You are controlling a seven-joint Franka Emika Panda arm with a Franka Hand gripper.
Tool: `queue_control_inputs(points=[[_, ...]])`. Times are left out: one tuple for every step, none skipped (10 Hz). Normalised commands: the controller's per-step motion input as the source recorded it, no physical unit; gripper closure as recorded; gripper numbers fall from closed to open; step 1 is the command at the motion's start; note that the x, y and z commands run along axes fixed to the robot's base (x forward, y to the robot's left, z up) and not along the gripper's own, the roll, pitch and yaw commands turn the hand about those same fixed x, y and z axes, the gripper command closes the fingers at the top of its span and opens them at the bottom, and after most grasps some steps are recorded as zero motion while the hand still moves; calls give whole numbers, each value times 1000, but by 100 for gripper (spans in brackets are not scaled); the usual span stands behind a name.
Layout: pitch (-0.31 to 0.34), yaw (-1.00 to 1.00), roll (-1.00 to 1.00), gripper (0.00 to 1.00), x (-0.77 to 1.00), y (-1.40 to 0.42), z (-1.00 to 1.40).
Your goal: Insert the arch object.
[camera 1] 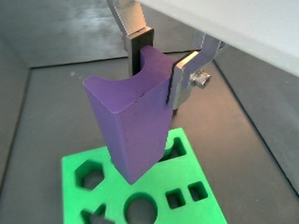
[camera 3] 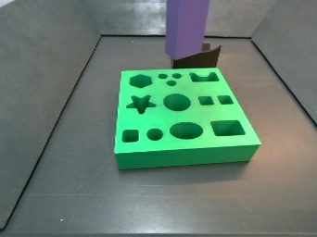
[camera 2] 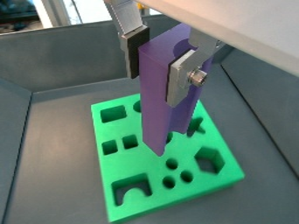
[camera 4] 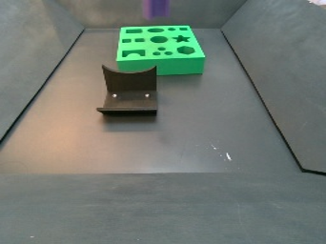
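One piece with a semicircular scoop is a tall purple column, the arch object [camera 1: 126, 118], scooped along one side. My gripper [camera 1: 163, 66] is shut on its upper end, silver fingers [camera 1: 140, 44] on two opposite sides, and holds it upright in both wrist views [camera 2: 163, 96]. Its lower end hangs above the green board [camera 2: 222, 179] with shaped holes, clear of it. An arch-shaped hole [camera 2: 131, 186] is at a board corner. Both side views show the column [camera 3: 188, 28] [camera 4: 158, 8] above the board's edge [camera 3: 186, 155]; the gripper is cut off there.
The dark fixture [camera 4: 128, 91], with a scoop in its upright wall, stands on the grey floor beside the board [camera 4: 159, 65]. It also shows behind the board in a side view [camera 3: 202, 57]. Sloped grey walls [camera 3: 74, 83] enclose the floor.
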Motion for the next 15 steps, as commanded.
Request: queue_control_inputs(points=[[0,-651,113,100,603,171,-137],[0,-709,146,100,529,126,-169],[0,-726,151,100,511,109,-174],[0,-723,151,100,514,111,-171],[0,-723,146,100,514,111,-166],[-3,-711,143,100,529,114,-163],[-30,-663,111,100,580,126,-171],[-30,-689,33,100,517,149,-243],[0,-86,0,100,189,-34,-254],[0,0,0,100,31,0,-163],[0,-34,0,100,0,0,-140],[0,-91,-43,100,0,0,-191],[0,-274,-116,100,0,14,-240],[0,-437,-100,100,0,11,-231],[23,-174,-44,100,143,40,-260]])
